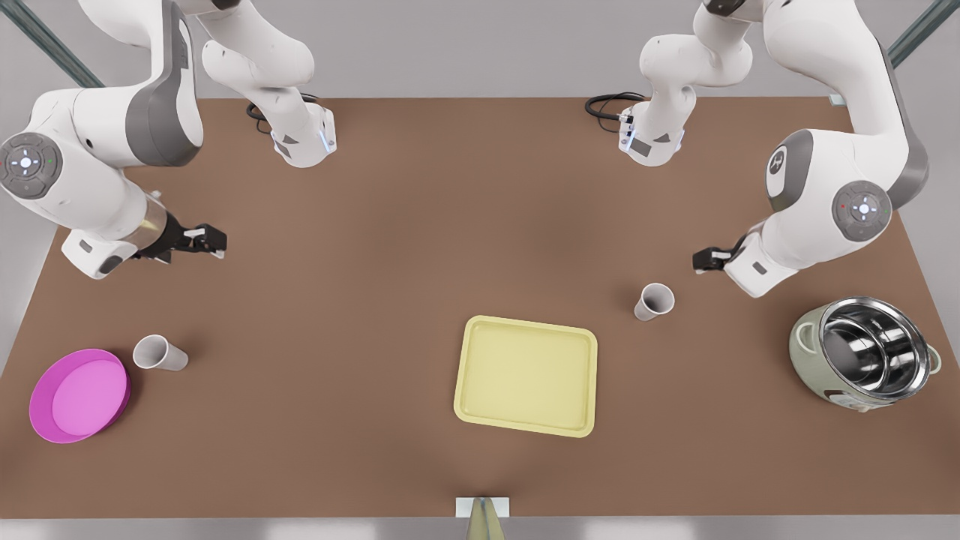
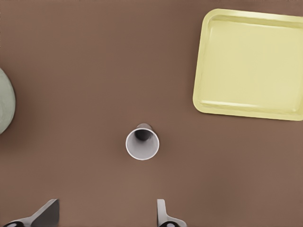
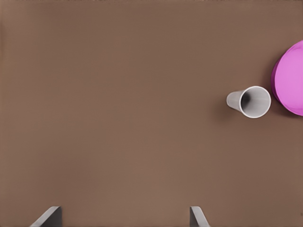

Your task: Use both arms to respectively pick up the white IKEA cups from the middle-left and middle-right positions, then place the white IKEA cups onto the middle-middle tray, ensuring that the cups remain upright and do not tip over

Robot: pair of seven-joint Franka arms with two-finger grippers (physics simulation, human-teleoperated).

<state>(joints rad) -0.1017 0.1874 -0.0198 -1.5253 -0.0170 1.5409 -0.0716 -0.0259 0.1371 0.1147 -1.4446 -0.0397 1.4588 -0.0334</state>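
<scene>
One white cup point(image 1: 654, 301) stands upright on the brown table, to the front view's right of the pale yellow tray point(image 1: 526, 374). My left gripper point(image 1: 706, 259) hovers open just beyond it; its wrist view has that cup point(image 2: 142, 144) ahead of the open gripper point(image 2: 105, 217), and the tray point(image 2: 251, 64) off to one side. The other white cup point(image 1: 159, 352) stands upright beside the magenta plate point(image 1: 79, 394). My right gripper point(image 1: 211, 240) hangs open well behind it, with the cup point(image 3: 250, 101) far off from the gripper point(image 3: 124, 218).
A green steel-lined pot point(image 1: 865, 354) sits at the front view's right edge, its rim point(image 2: 4, 108) well away from the left arm's cup. The magenta plate point(image 3: 289, 84) nearly touches the other cup. Both arm bases stand at the table's far edge.
</scene>
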